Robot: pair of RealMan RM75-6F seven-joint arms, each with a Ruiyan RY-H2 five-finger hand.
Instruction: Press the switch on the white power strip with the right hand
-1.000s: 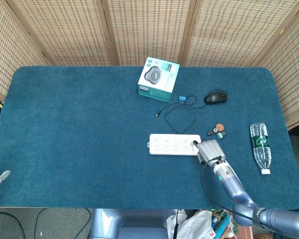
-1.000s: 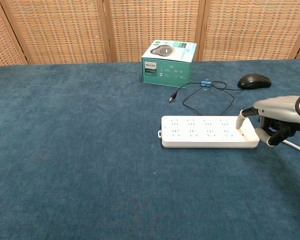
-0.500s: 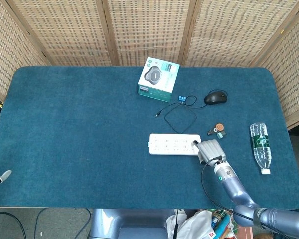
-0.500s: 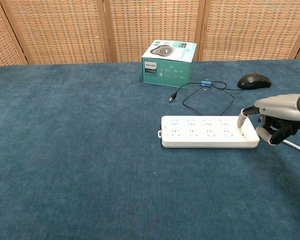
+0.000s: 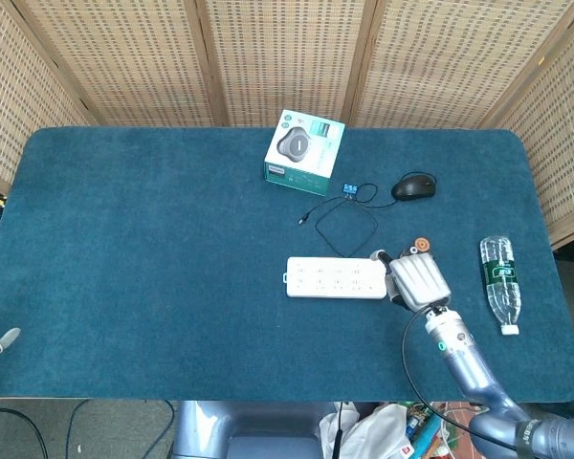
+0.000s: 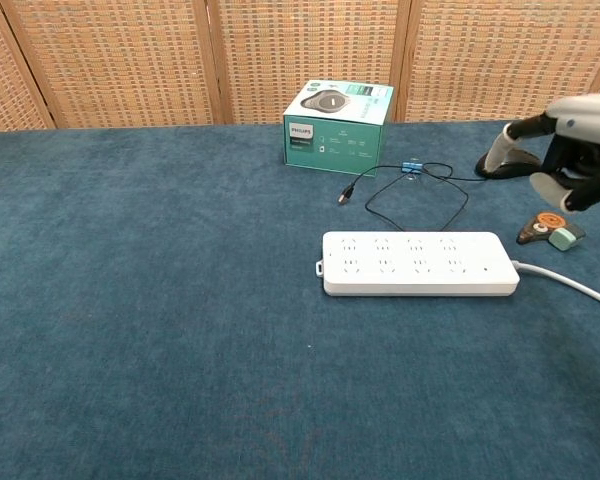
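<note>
The white power strip [image 5: 335,277] [image 6: 415,263] lies flat on the blue table cover, its switch [image 6: 485,268] at the right end uncovered. My right hand [image 5: 419,280] [image 6: 570,160] hangs in the air above and to the right of that end, touching nothing. One finger [image 6: 500,150] points out to the left and the others are curled in. Only pale fingertips of my left hand [image 5: 0,341] poke in at the far left table edge in the head view, spread apart and holding nothing.
A teal Philips box [image 5: 304,145] [image 6: 337,125] stands at the back. A black cable [image 5: 344,225] loops behind the strip, and a black mouse [image 5: 414,186] lies beyond. Small orange and green bits [image 6: 550,230] and a water bottle [image 5: 500,280] lie to the right. The strip's white cord [image 6: 570,285] runs off right.
My right hand has lifted off the strip's switch end and moved up and back to the right. The strip has not shifted.
</note>
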